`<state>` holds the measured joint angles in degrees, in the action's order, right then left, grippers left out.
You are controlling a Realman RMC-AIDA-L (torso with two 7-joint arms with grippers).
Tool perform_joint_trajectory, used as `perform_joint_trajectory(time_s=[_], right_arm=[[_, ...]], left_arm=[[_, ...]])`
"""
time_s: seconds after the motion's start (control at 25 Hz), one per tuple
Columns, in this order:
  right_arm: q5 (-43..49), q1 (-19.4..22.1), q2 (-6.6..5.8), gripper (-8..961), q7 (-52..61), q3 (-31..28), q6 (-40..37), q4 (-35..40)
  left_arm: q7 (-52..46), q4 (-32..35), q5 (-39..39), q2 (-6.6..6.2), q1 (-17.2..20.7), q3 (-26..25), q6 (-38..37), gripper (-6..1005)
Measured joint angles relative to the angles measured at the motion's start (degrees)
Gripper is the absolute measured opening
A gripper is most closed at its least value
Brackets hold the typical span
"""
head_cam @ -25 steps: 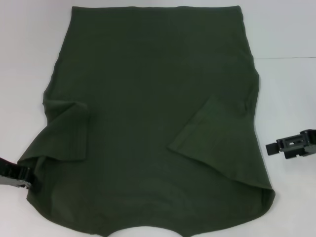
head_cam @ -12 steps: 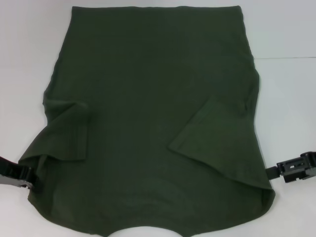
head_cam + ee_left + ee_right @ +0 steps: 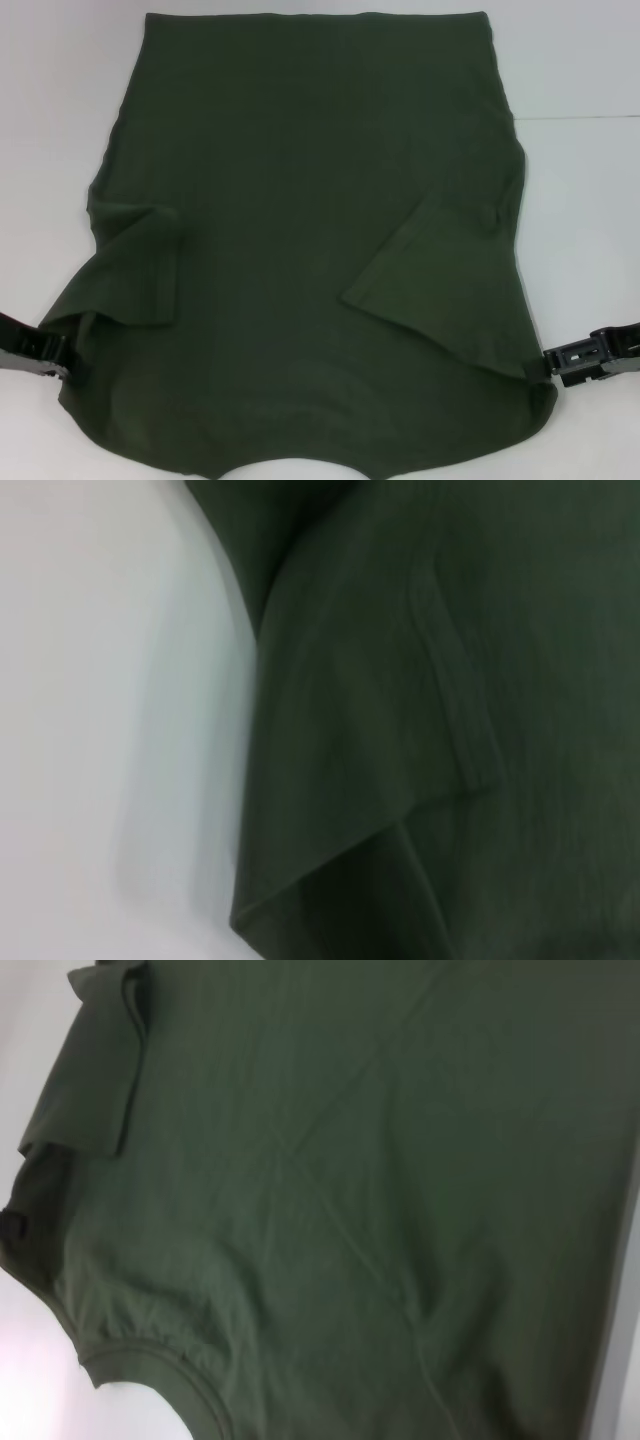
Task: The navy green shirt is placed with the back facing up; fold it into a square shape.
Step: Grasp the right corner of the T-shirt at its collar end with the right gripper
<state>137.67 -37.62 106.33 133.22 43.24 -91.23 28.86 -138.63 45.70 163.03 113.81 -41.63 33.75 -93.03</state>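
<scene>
The navy green shirt (image 3: 300, 230) lies flat on the white table, plain side up, with both sleeves folded in over the body. Its collar end is nearest me. My left gripper (image 3: 48, 350) sits at the shirt's left edge beside the folded left sleeve (image 3: 135, 265), touching the cloth. My right gripper (image 3: 552, 360) is at the right edge, just below the folded right sleeve (image 3: 440, 270), its tip at the shoulder. The left wrist view is filled by a fold of the shirt (image 3: 420, 740) beside bare table. The right wrist view shows the shirt (image 3: 350, 1190) and its collar curve (image 3: 150, 1360).
The white table (image 3: 580, 200) shows bare surface to the left and right of the shirt. A faint seam line (image 3: 575, 117) crosses the table at the right. The shirt's near edge runs out of the head view at the bottom.
My right gripper has moved down and inward from open table to the shirt's right edge. The left gripper has barely shifted. The shirt lies as before.
</scene>
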Motion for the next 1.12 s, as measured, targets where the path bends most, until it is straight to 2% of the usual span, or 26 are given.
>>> perform_joint_trajectory(time_s=[0.52,1.12], right_arm=[[2.1,-0.3,1.43,926,-0.2,0.4,2.5,0.0],[2.2,-0.6,2.31,925,-0.7,0.0,3.2,-0.1]], left_arm=[[0.0,0.0,0.0,0.06,-0.4,0.0,0.1,26],[0.0,0.0,0.0,0.05,-0.4,0.1,0.0,26]])
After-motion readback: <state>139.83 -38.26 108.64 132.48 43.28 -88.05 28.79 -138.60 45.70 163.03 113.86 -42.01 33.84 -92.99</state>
